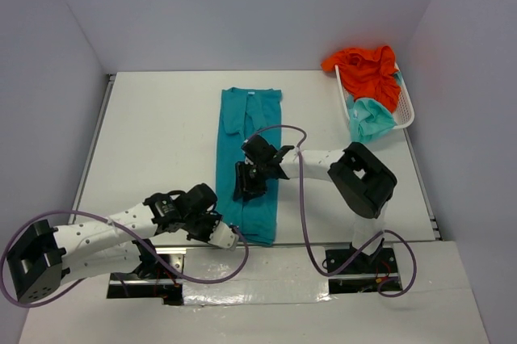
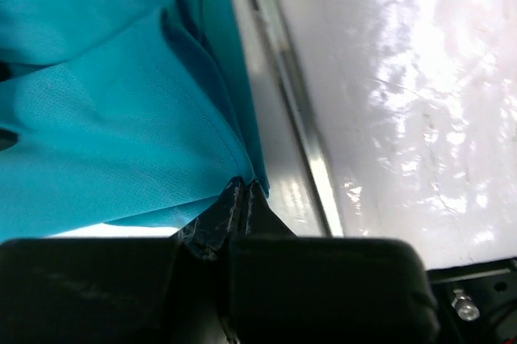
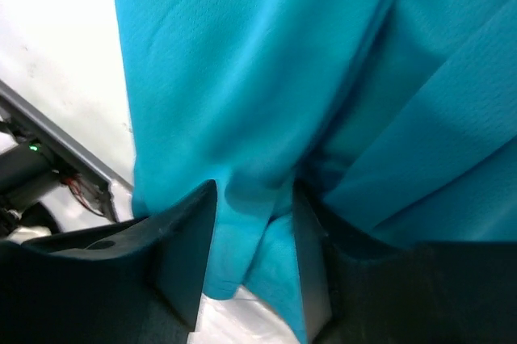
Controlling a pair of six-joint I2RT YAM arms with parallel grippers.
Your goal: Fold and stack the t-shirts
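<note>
Centrally on the white table (image 1: 161, 134): teal t-shirt (image 1: 246, 150), laid flat as a long narrow strip, sides folded in, collar end far, hem end near the arm bases.

Left gripper (image 1: 230, 235) sits at the near hem, on the strip's left corner. Left wrist view: the jaws are pressed together with no gap, and the hem corner runs straight into the pinched tips, so the cloth is gripped there. Metal edge strip (image 2: 299, 118) of the table runs just beside that hem.

Right gripper (image 1: 250, 178) is low over the middle of the same shirt. Right wrist view: fingers (image 3: 190, 247) stand parted about halfway, a soft ridge of teal cloth lying between them; neither finger presses it, so nothing is held.

Far right corner: white mesh basket (image 1: 408, 106), well apart from the teal strip. Orange t-shirt (image 1: 367, 69) is heaped in its far end and spills over the rim. Mint-aqua t-shirt (image 1: 371, 118) is bunched at the near end, just below the orange one and touching it.
</note>
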